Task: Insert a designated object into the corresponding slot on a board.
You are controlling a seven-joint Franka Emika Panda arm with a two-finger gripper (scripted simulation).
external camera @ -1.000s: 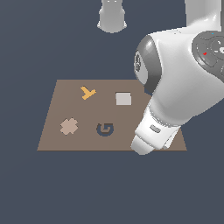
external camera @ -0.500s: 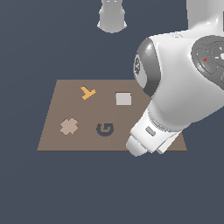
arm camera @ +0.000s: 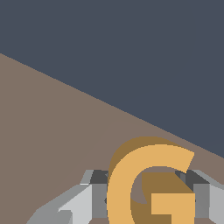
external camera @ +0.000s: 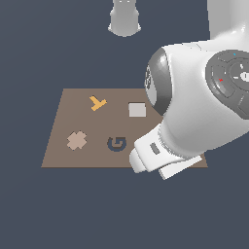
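Note:
In the wrist view the orange G piece [arm camera: 151,186] stands between my two grey fingers [arm camera: 94,192], and my gripper [arm camera: 148,199] is shut on it. Brown board surface [arm camera: 52,131] lies behind it, with the board's edge running close by. In the exterior view the board [external camera: 63,121] shows the dark navy G-shaped slot [external camera: 116,144] near its front middle. The white hand [external camera: 155,155] hangs just to the exterior view's right of the slot. The arm's bulk hides the fingers and the G piece there.
On the board are an orange Y piece [external camera: 97,103], a pale grey square [external camera: 137,110] and a tan cross [external camera: 76,140]. The large white arm body [external camera: 204,107] covers the board's right part. The robot base [external camera: 124,19] stands behind the board.
The hand has moved a little toward the exterior view's left and slightly lower, closer to the G slot. The pieces on the board have not moved.

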